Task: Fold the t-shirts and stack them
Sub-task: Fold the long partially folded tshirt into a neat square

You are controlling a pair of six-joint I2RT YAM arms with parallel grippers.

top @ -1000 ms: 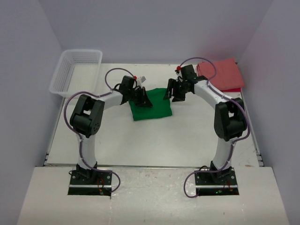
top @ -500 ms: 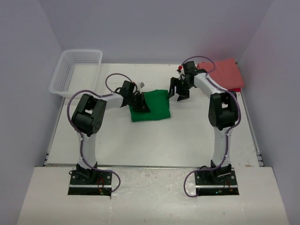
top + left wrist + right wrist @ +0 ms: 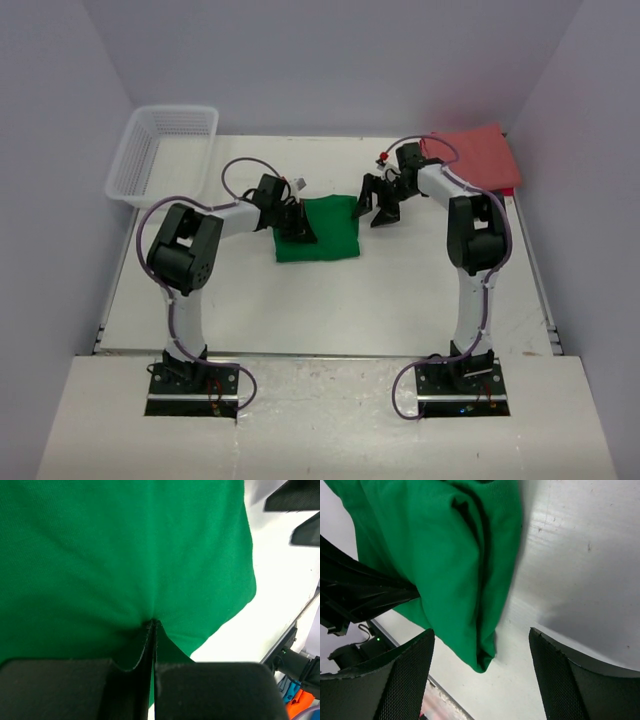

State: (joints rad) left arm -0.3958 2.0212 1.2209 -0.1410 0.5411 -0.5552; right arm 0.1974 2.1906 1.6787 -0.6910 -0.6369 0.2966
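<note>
Just to the left of the right pincer [image 3: 378,207] lies the green shirt [image 3: 325,232], folded into a squarish pad in the middle of the tabletop [image 3: 300,300]. That pincer stands wide open and holds nothing. Its wrist view shows the shirt's layered right edge lying ahead of the jaws and between them. On the pad's far side the left pincer [image 3: 297,226] is shut and empty, its closed tips pressing on top of the cloth. The red shirt [image 3: 475,158] sits folded behind and to the right of the right pincer, well apart from the green one.

The step in hand looks like taking hold of the pad with the right pincer, to work it in place. To do it well, the right pincer should go in low, one jaw sliding under the bottom layer and the other over the top. That way the bite takes every layer and not just the upper fold. Close firmly before any lift. Then keep the left pincer pressing down, with the cloth lightly taut between the two so the folds do not sag open. Set it down square in the same place.
</note>
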